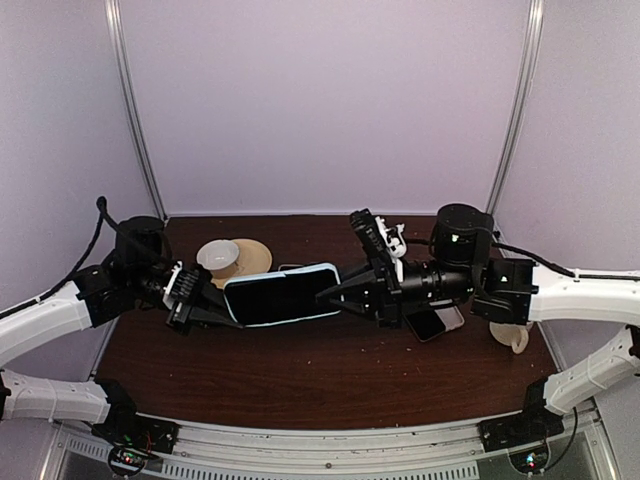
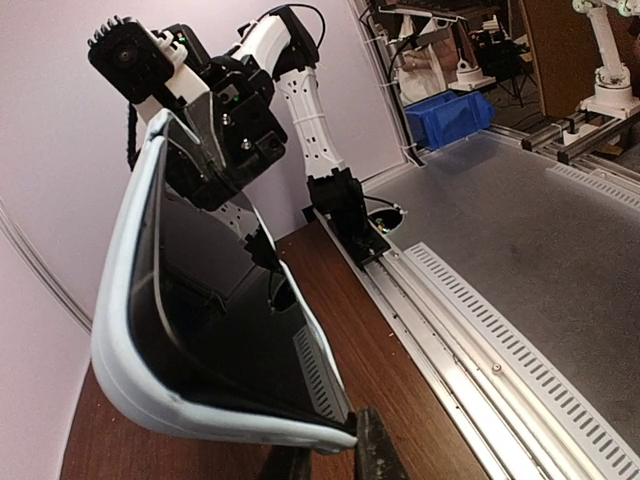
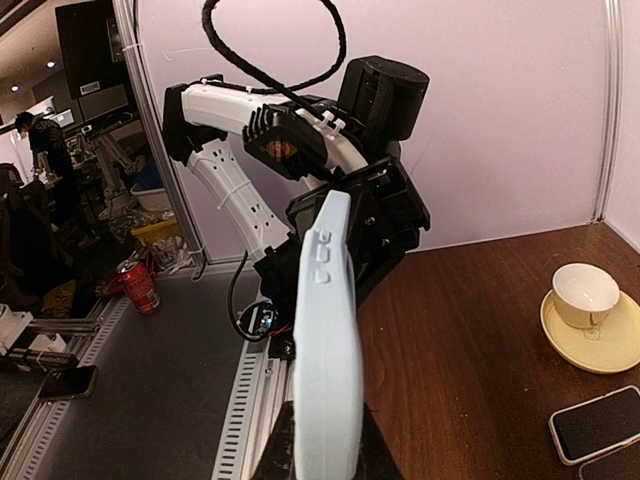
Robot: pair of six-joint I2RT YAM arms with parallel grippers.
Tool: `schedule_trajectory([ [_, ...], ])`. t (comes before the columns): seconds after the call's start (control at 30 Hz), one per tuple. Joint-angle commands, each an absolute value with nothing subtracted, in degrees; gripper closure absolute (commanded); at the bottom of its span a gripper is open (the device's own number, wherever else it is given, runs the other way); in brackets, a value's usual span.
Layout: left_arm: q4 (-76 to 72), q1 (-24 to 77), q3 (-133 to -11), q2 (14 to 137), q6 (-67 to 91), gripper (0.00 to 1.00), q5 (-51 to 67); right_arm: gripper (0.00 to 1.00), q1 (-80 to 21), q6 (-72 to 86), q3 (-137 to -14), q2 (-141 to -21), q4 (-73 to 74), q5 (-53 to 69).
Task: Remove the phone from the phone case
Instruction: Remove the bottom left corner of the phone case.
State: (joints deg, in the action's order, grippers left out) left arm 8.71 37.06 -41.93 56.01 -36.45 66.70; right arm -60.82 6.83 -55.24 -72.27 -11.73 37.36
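The phone (image 1: 278,296), dark screen up, sits in a light blue phone case (image 1: 300,270) that hangs above the table between both arms. My left gripper (image 1: 226,310) is shut on the case's left end, and my right gripper (image 1: 334,290) is shut on its right end. The left wrist view has the black screen (image 2: 220,320) inside the blue rim (image 2: 130,380), with my left gripper (image 2: 335,455) pinching the near corner. From the right wrist the case (image 3: 325,340) is edge-on, side buttons showing, clamped by my right gripper (image 3: 320,452).
A white cup on a beige saucer (image 1: 228,257) stands behind the phone's left end; it also shows as the cup (image 3: 585,292). Two more phones (image 1: 436,322) lie on the table, one under the right arm and one behind the held phone. A pale object (image 1: 514,338) rests at the far right.
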Motion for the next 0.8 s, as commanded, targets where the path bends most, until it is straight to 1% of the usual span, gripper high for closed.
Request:
schedule_trajectory([
  [0.0, 6.5, 37.9, -42.5, 54.6, -40.3, 1.0, 70.0, 1.0, -59.6, 13.4, -58.0, -73.7, -13.1, 39.2],
  [0.33, 6.7, 37.9, -42.5, 54.3, -40.3, 1.0, 71.5, 1.0, -56.7, 21.2, -60.8, -76.9, -10.6, 44.3],
  [0.77, 7.1, 38.1, -42.6, 53.9, -40.4, 1.0, 71.9, 1.0, -56.3, 24.8, -65.1, -80.0, -5.1, 47.1],
])
